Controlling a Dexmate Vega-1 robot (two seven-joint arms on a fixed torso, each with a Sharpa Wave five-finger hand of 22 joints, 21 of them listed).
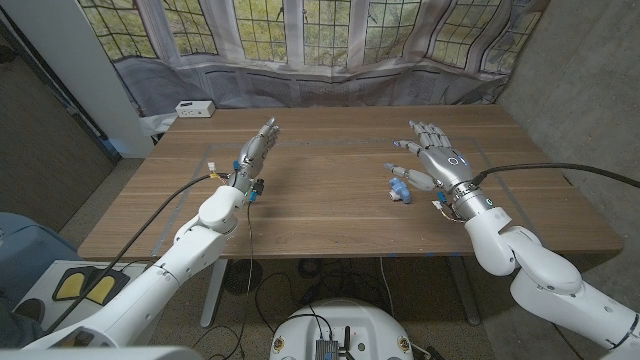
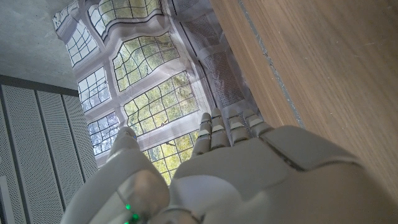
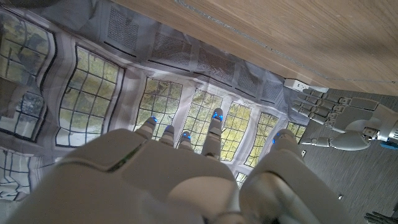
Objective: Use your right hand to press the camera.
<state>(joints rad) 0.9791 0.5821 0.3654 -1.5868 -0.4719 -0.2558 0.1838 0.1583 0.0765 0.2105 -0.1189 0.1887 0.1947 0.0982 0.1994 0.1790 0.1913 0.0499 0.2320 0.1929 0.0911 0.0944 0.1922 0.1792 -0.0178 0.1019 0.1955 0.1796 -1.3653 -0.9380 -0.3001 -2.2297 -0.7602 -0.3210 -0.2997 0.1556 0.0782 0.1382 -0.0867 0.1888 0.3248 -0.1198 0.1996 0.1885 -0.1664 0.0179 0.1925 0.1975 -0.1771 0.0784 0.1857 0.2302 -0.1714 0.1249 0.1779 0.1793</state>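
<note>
**Fingers apart, camera not yet pressed**

Fingers [image 1: 262, 136] of the left hand [image 1: 252, 152] are straight and hold nothing. Further right, the small blue-and-white toy camera [image 1: 399, 188] lies on the wooden tabletop [image 1: 330, 200], just beside the right hand [image 1: 437, 165], whose spread fingers grasp nothing. Approach seems underway; next, shift left and lower onto it. Open wood surrounds it.

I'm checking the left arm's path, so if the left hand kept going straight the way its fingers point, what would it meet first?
Probably nothing on the table: the left hand points toward the far edge, with bare wood ahead. The white box sits off to the side. Beyond the edge hangs the curtain, though depth is unclear.
</note>
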